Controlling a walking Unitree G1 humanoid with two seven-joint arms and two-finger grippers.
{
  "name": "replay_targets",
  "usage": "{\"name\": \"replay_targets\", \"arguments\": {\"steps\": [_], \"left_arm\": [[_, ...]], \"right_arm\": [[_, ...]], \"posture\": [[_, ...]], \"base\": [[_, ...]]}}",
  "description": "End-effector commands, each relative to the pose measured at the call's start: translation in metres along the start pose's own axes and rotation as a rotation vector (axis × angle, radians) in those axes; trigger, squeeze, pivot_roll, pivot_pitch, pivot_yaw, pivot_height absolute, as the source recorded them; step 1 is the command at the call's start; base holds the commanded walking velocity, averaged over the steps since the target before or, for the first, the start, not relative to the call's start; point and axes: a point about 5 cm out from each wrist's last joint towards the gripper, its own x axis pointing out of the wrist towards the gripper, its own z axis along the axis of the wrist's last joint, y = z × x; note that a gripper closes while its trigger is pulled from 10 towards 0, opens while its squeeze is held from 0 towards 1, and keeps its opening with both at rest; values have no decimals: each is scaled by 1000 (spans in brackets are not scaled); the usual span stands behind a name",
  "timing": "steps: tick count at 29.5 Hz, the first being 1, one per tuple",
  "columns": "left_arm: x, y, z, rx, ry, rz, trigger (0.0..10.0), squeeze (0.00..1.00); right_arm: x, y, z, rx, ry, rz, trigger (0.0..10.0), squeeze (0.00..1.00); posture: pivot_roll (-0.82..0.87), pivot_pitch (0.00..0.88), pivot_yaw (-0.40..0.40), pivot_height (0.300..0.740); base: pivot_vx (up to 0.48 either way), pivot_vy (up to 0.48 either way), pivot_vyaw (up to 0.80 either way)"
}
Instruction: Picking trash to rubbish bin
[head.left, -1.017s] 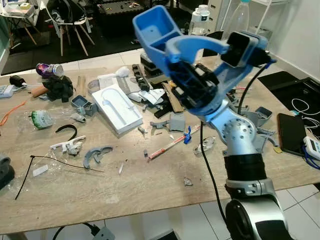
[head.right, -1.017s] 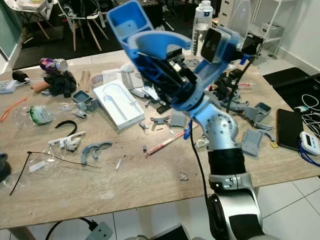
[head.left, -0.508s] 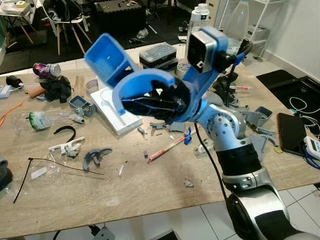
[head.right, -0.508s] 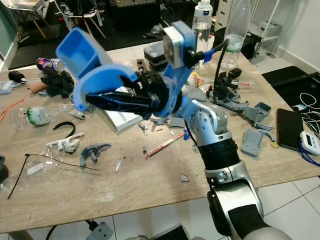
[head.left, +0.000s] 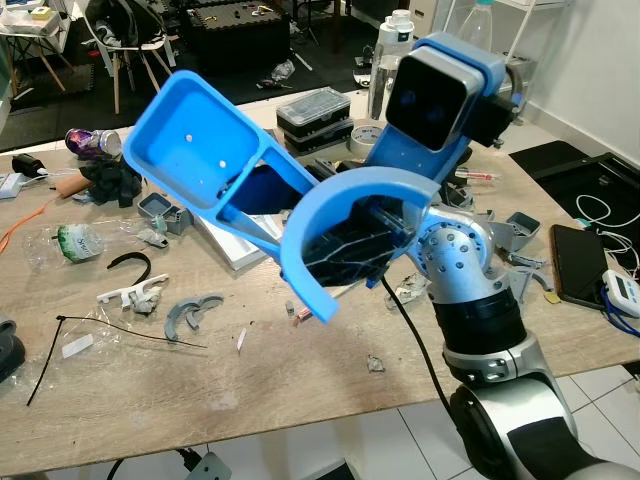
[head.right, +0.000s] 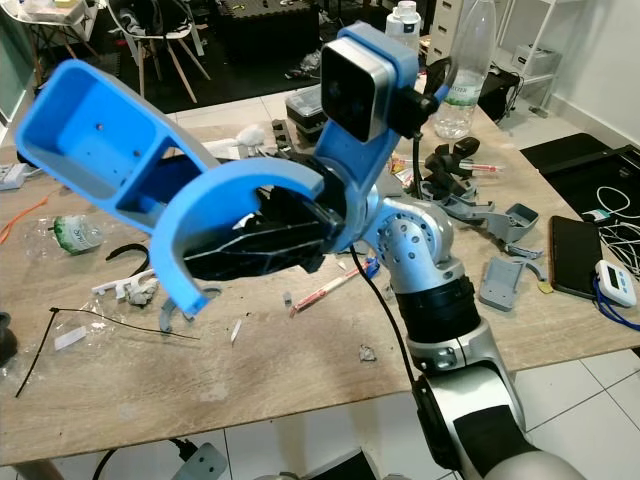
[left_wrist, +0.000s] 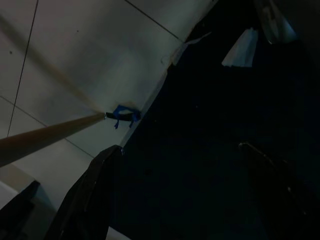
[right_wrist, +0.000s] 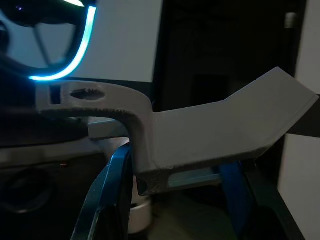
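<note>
My right gripper (head.left: 265, 215), with black fingers, is raised high over the wooden table (head.left: 280, 395), close to my head camera. In the right wrist view it (right_wrist: 170, 185) is shut on a grey angled plastic bracket (right_wrist: 215, 130). Trash is spread across the table: a crushed clear bottle (head.left: 75, 240), a purple can (head.left: 97, 140), a grey curved scrap (head.left: 190, 312), a black zip tie (head.left: 110, 325) and a small crumb (head.left: 375, 364). The left wrist view is dark, with floor tiles (left_wrist: 100, 55) and a wooden leg (left_wrist: 45, 137).
Water bottles (head.left: 395, 50) and a black case (head.left: 318, 108) stand at the table's far side. A phone (head.left: 578, 262) and a white device (head.left: 622, 292) lie at the right edge. A white moulded tray (head.left: 225, 240) sits mid-table. Chairs (head.left: 120, 40) stand behind.
My right arm has turned at the wrist and swung the gripper from pointing left to up towards the camera, closer and larger in view. The table items have stayed put.
</note>
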Motion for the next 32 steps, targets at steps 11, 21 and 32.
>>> {"name": "replay_targets", "arguments": {"steps": [11,21,32], "left_arm": [[1,-7,2,-1,2,-24,10000,0],[-1,2,-8,0,21,10,10000,0],[0,-6,-7,10,20,20,10000,0]], "right_arm": [[-6,-1,4,-51,-12,-77,10000,0],[-102,-20,-89,-6,340,-1073,10000,0],[-97,1,-121,10,301,-1102,10000,0]], "posture": [[-34,52,38,740],[-29,68,45,740],[-25,64,58,740]], "base": [[0,0,0],[0,0,0],[-54,0,0]]}}
